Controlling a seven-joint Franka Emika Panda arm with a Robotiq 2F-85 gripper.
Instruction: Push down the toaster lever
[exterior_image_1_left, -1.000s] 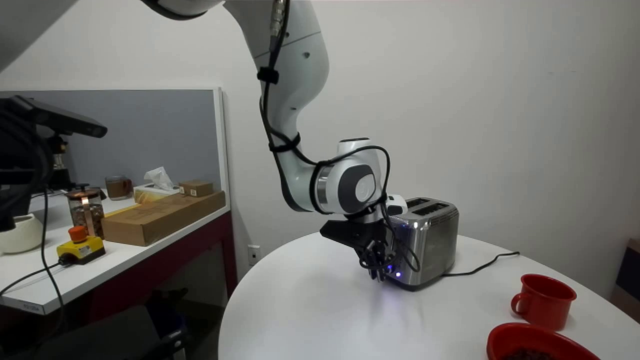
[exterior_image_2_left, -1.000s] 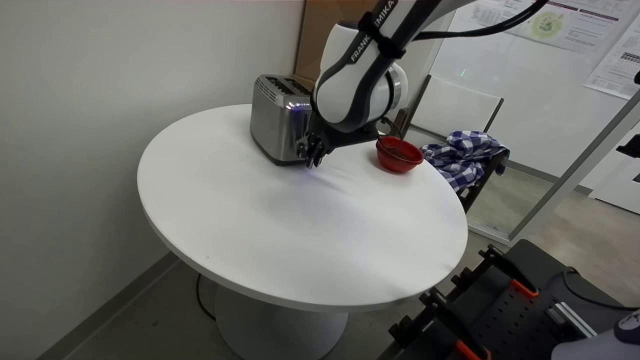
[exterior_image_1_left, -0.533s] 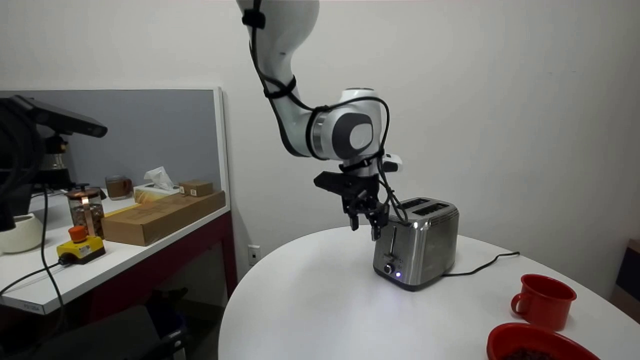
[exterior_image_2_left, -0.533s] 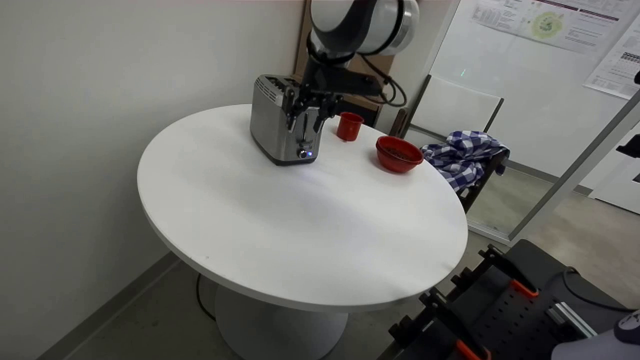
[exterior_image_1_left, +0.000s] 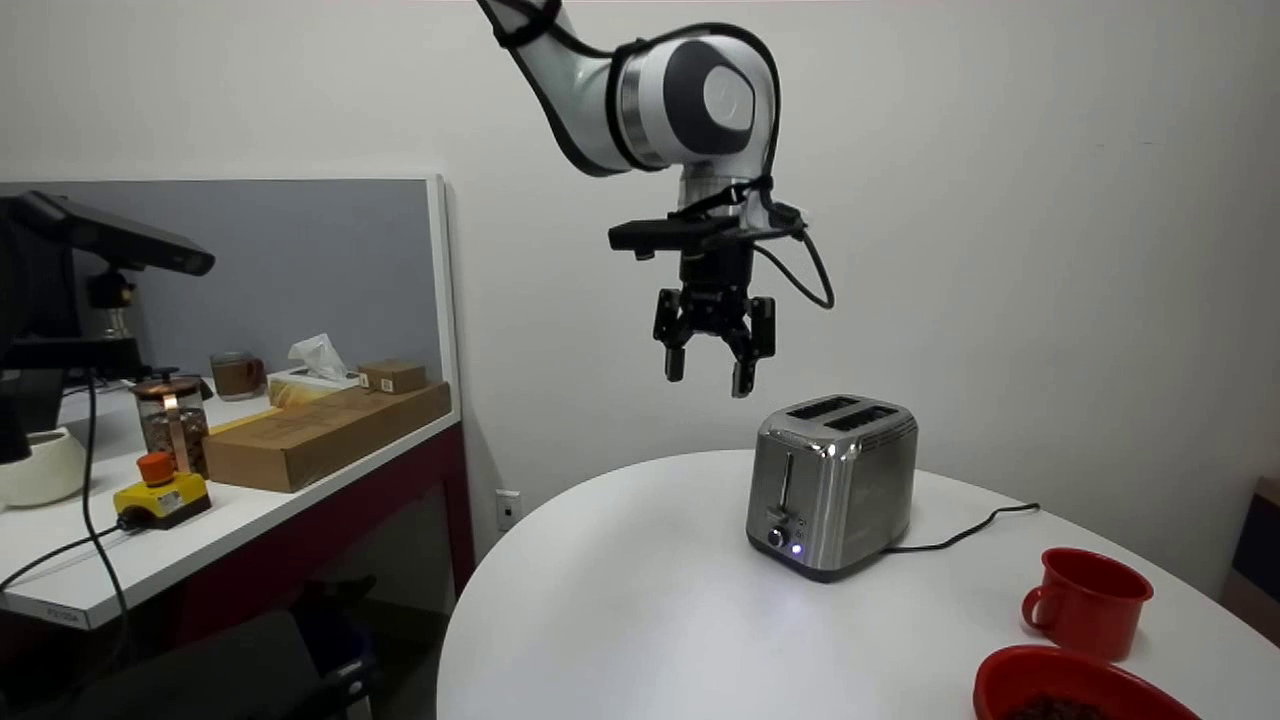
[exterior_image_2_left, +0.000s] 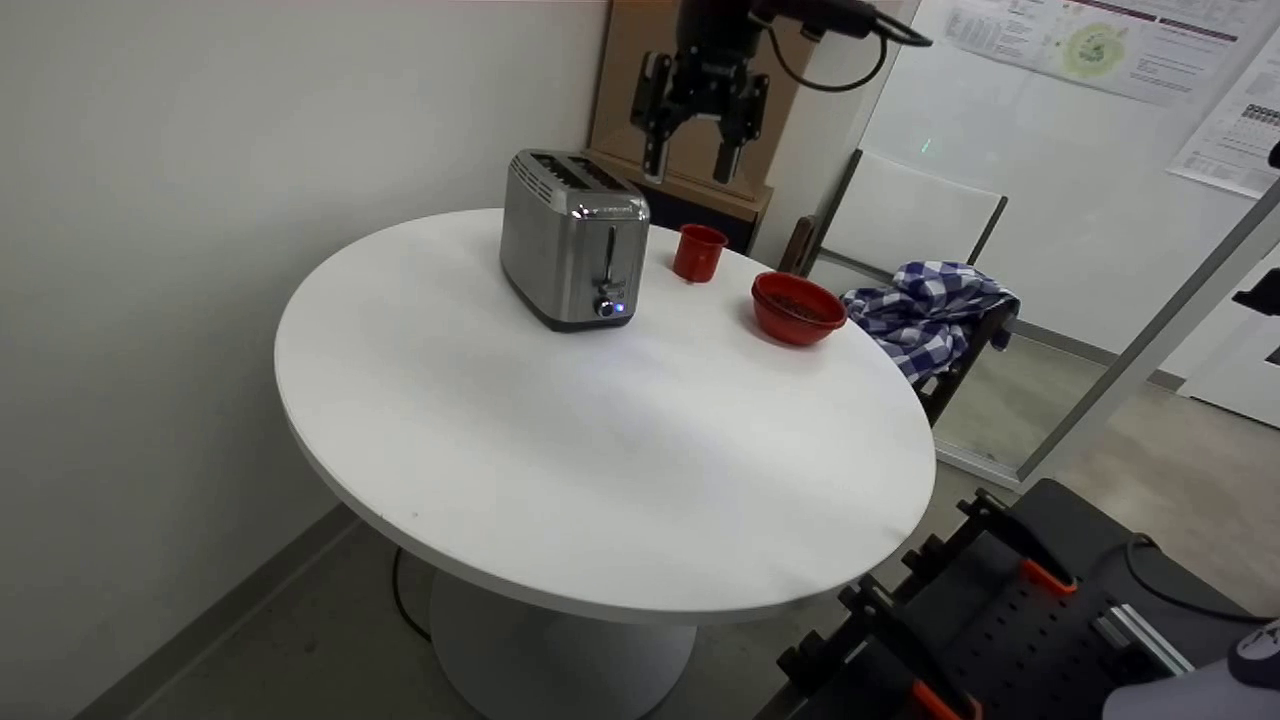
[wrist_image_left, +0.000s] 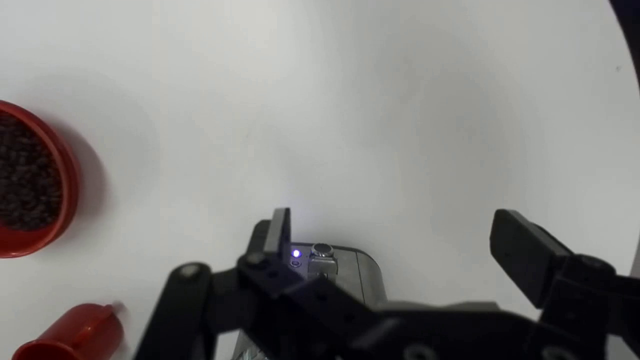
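The brushed-steel toaster (exterior_image_1_left: 870, 490) stands upright on the round white table, and both exterior views show it whole. Its lever (exterior_image_2_left: 608, 288) sits at the bottom of the slot on the front face, just above a round knob (exterior_image_1_left: 777, 538). A small bluish light glows beside that knob. My gripper (exterior_image_1_left: 708, 372) hangs in the air above the table, higher than the toaster top and apart from it. Its fingers are spread wide with nothing between them. In the wrist view the lever (wrist_image_left: 323, 265) shows beyond my left-hand finger, while much of the toaster body is hidden by the gripper.
A red cup (exterior_image_1_left: 1090, 605) and a red bowl (exterior_image_2_left: 797, 312) of dark beans share the white table (exterior_image_2_left: 560, 480) with the toaster. The black cord (exterior_image_1_left: 965, 535) trails from behind the toaster. A plain wall runs close behind it.
My gripper was low against the toaster front a second ago. It has risen well above it, and its fingers have spread apart. The toaster has not shifted.
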